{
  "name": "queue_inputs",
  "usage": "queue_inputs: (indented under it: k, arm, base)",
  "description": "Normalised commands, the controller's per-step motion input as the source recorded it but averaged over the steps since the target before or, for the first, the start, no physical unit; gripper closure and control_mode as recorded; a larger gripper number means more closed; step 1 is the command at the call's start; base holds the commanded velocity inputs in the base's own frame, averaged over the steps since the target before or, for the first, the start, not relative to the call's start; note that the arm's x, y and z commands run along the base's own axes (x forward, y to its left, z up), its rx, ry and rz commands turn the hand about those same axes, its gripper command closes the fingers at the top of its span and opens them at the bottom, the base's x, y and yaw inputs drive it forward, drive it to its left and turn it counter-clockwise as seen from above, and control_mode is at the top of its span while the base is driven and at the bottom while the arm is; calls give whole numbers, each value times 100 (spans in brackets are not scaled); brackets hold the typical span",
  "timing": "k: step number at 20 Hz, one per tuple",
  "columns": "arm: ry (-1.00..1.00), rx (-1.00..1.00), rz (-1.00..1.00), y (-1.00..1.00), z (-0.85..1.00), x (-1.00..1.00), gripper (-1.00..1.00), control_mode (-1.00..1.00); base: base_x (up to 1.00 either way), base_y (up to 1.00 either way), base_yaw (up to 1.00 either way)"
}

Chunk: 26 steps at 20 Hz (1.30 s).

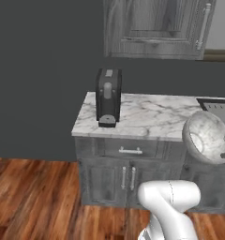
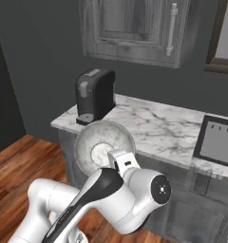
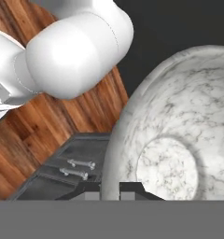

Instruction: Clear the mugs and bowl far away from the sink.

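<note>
Gripper [image 3: 109, 189] fingers pinch bowl [image 3: 179, 135] rim, held tilted off counter [image 1: 147, 115] edge

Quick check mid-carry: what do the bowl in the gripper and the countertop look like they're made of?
The bowl looks like glazed ceramic or stone: white-grey with marbled veining and a soft sheen, though the render leaves it open. The gripper pinches its rim. The countertop looks like polished marble: white slab with grey veins. The coffee machine on it looks like dark plastic.
</note>
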Motion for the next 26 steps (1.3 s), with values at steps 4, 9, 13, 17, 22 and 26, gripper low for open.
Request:
queue_inputs:
  k: [4, 9, 13, 17, 22, 26]
  arm:
    - [0, 0, 0, 0, 0, 0, 100, 100]
    - [0, 0, 0, 0, 0, 0, 100, 100]
    - [0, 0, 0, 0, 0, 0, 100, 100]
    - [0, 0, 0, 0, 0, 0, 100, 100]
    - [0, 0, 0, 0, 0, 0, 100, 100]
    - [0, 0, 0, 0, 0, 0, 100, 100]
  base:
    - [-9, -1, 38]
    - [-21, -6, 40]
    - [-73, -15, 35]
    - [-100, -21, 32]
    - [-100, -28, 29]
    - [-100, -35, 29]
